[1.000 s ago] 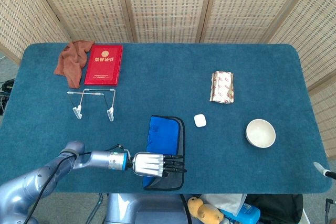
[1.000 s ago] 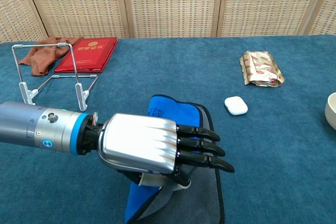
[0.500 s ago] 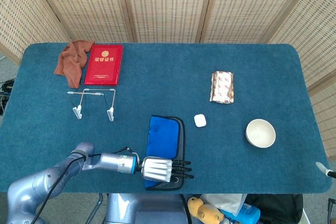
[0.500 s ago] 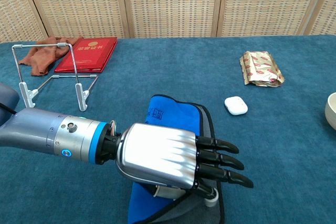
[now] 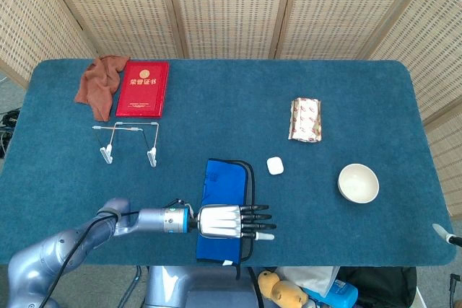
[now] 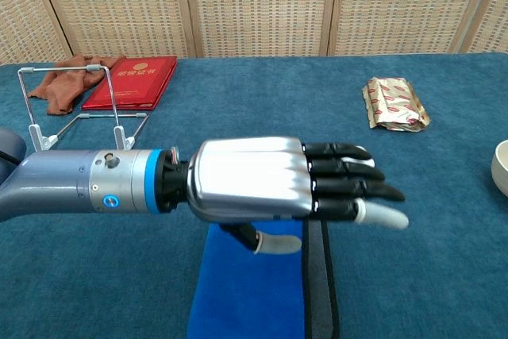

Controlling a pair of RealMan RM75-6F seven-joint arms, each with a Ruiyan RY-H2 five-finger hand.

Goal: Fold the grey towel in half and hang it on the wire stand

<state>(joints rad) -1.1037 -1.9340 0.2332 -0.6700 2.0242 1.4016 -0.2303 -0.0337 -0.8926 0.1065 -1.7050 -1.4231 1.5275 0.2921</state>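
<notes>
On the blue table [image 5: 346, 106], close to the near edge: the grey towel [image 5: 222, 192], lying flat as a long narrow strip. Now blue across almost its whole top, with only a dark grey band along its right side. Half a second ago, showed a grey patch at its near end, under the palm; that patch now covered in blue. Looks folded lengthwise already, judging by the doubled edge on the right.

Above it, the left hand [image 6: 278, 179]: lifted off the cloth and level, where a moment ago pressed down on the near end. Fingers [image 6: 349, 171] straight and slightly apart, thumb tucked beneath the palm, nothing held.

Well apart, back and to the left: the wire stand [image 5: 130, 142], upright and bare, not yet touched by the towel.

At the right edge of the head view, only a pale tip [image 5: 442, 231], possibly the right hand; cannot tell how its fingers lie.

Suggests the fold is finished or nearly so. Still to do: grip the towel and carry it to the stand.
</notes>
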